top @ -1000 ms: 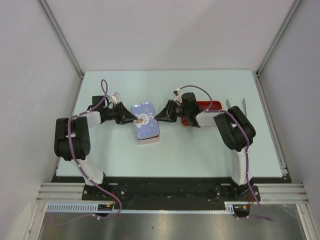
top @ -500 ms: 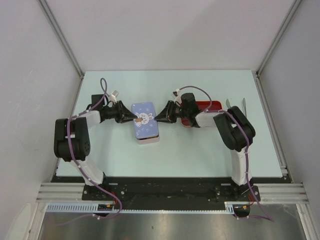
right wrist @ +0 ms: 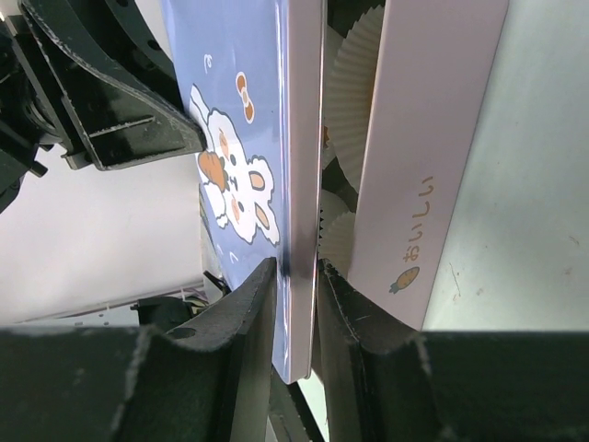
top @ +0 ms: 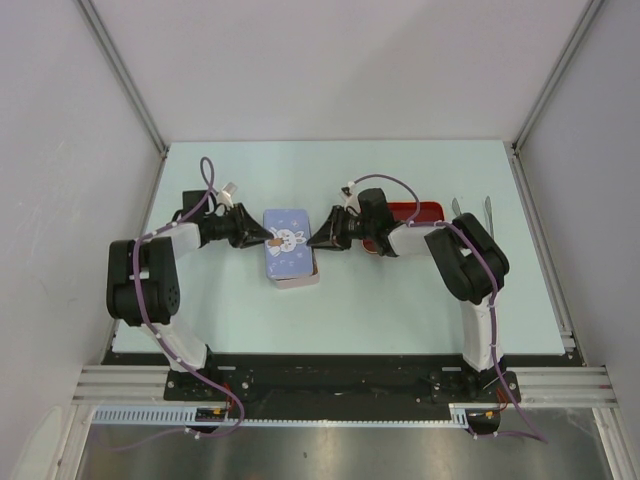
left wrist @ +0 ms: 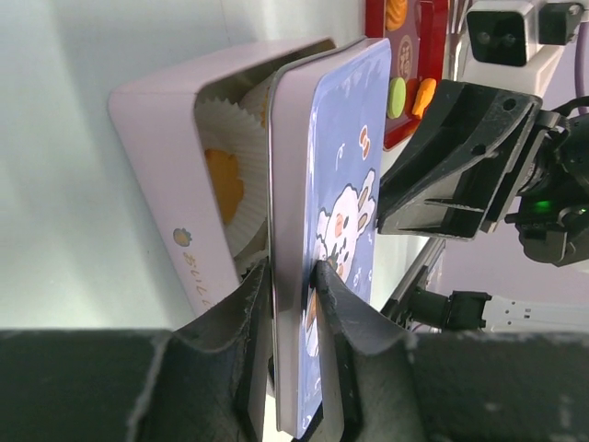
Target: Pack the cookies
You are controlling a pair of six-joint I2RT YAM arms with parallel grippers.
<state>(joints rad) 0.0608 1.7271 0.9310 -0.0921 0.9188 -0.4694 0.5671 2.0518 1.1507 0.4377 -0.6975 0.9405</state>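
Both grippers are shut on a blue lid with a rabbit picture (top: 288, 240), held just above a pale pink tin box (top: 297, 280). My left gripper (top: 268, 240) pinches the lid's left edge and my right gripper (top: 313, 240) its right edge. In the left wrist view the gripper (left wrist: 293, 276) clamps the lid (left wrist: 342, 175) over the box (left wrist: 156, 175), which holds white paper cups (left wrist: 232, 133) and an orange cookie (left wrist: 225, 184). In the right wrist view the gripper (right wrist: 296, 272) clamps the lid (right wrist: 235, 120) beside the box (right wrist: 428, 157). More cookies (left wrist: 397, 95) lie on a red tray (top: 412, 210).
The red tray lies behind the right arm at centre right. Metal tongs (top: 487, 208) lie to the right of the tray. White walls and aluminium rails bound the table (top: 400, 300) on three sides.
The lid has squared up slightly over the box. The right gripper moved slightly with it and both grippers stay shut on it. Less of the box's near edge shows.
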